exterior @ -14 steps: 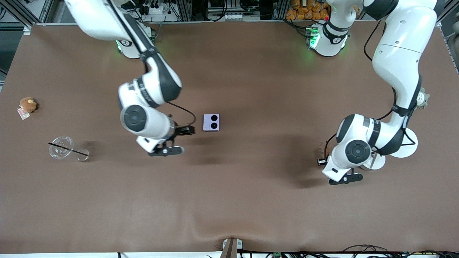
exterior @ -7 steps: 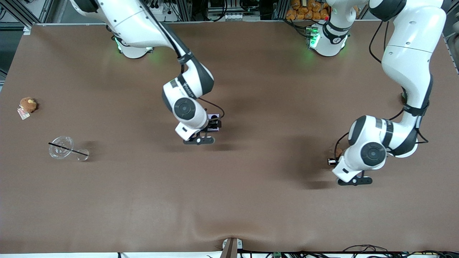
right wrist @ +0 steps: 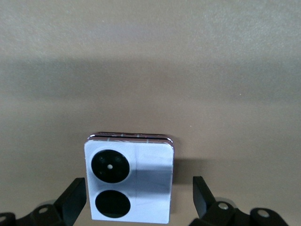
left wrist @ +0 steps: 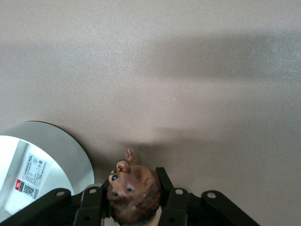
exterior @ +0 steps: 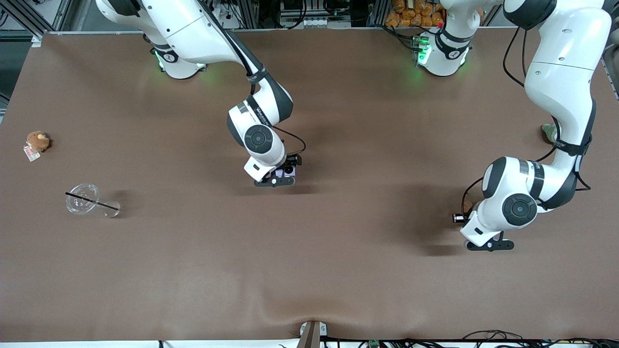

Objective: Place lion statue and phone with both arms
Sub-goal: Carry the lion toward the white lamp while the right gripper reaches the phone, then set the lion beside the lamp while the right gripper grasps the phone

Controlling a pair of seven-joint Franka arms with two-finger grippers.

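You face one brown table (exterior: 338, 270); cables and racks line its robot-side edge; one lion statue (left wrist: 133, 190) sits clamped in the left gripper (left wrist: 134, 202) over the left arm's end, plain only in its wrist view; mid-table, one phone (right wrist: 129, 181) lies flat between the right gripper's (right wrist: 138, 202) spread fingers (right wrist: 73, 200); one clear cup (exterior: 83, 199) and one brown plush (exterior: 37, 141) lie toward the right arm's edge.

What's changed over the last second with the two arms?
The right end effector swung from beside the phone to over it, fingers open astride it. The left end effector, shut on the lion statue, drifted toward its arm's table end. Brown plush and glass stayed.
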